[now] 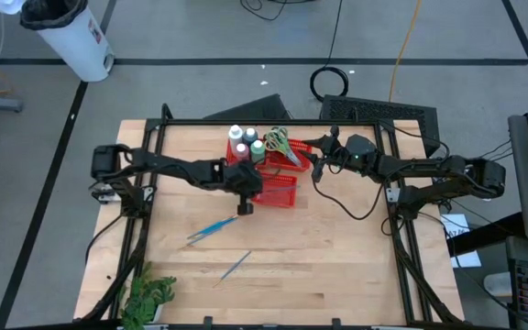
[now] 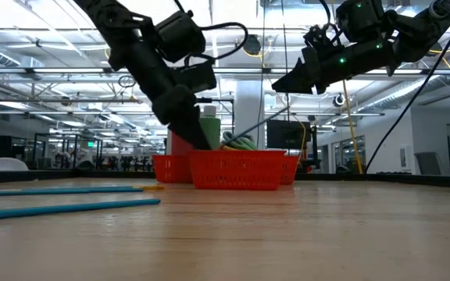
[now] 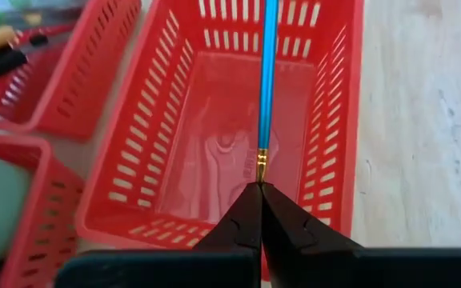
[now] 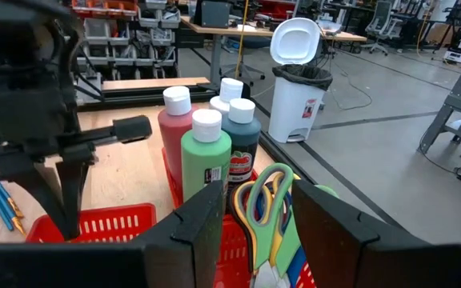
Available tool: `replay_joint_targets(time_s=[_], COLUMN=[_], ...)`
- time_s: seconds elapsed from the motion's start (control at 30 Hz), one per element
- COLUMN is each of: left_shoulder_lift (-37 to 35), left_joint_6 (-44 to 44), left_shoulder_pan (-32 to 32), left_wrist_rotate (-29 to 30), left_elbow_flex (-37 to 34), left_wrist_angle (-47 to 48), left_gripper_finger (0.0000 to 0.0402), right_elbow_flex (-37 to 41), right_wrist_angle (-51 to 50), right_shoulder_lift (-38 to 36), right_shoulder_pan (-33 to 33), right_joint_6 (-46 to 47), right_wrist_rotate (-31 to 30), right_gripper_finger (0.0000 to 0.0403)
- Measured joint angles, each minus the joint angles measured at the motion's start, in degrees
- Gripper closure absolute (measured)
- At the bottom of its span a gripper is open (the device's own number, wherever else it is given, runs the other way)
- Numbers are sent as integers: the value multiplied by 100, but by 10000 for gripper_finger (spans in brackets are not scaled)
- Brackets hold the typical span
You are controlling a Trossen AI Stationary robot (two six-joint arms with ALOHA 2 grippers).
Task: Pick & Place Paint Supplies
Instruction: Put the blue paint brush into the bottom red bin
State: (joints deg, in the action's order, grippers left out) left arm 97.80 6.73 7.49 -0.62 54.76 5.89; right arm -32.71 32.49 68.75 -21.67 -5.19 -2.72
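Note:
My left gripper (image 3: 260, 192) (image 1: 245, 203) is shut on a thin blue brush (image 3: 267, 72) over the empty red mesh basket (image 3: 214, 160) (image 1: 278, 190). My right gripper (image 4: 256, 200) (image 1: 316, 165) hangs open above the scissors (image 4: 266, 212) (image 1: 278, 142), which stand in a basket behind. The white-capped bottles, among them green (image 4: 206, 160), red and dark green, stand upright in the neighbouring basket (image 1: 244, 142). More brushes (image 1: 213, 228) (image 2: 65, 205) lie flat on the table. My left gripper pinches the blue brush just past its gold ferrule (image 3: 261, 166), at that end of the brush, between the tips of its two fingers. The brush runs straight ahead in line with the fingers, over the basket's floor and across its far rim. Whether it rests there, I cannot tell.
Three red baskets sit together at the table's far middle. A thin brush (image 1: 235, 266) lies alone toward the near side. A green leafy plant (image 1: 149, 298) stands at the near left corner. Bare wood lies between the baskets and the near edge.

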Motion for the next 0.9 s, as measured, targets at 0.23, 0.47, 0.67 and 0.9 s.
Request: replay_joint_targets(time_s=[0.23, 0.47, 0.67, 0.9], left_shoulder_lift=[42, 42, 42, 39], left_joint_6=[-402, -424, -605, -782], left_shoulder_pan=[0, -11, -11, -7], left_wrist_rotate=[67, 67, 125, 231], left_elbow_flex=[0, 0, 0, 0], left_wrist_angle=[9, 11, 9, 11], left_gripper_finger=[396, 383, 381, 378], right_elbow_flex=[0, 0, 0, 0], right_wrist_angle=[0, -24, -24, -24], right_shoulder_lift=[0, 0, 0, 0], right_shoulder_pan=[0, 0, 0, 0], right_joint_6=[0, 0, -1, -7], right_wrist_rotate=[0, 0, 0, 1], right_gripper_finger=[259, 259, 259, 259])
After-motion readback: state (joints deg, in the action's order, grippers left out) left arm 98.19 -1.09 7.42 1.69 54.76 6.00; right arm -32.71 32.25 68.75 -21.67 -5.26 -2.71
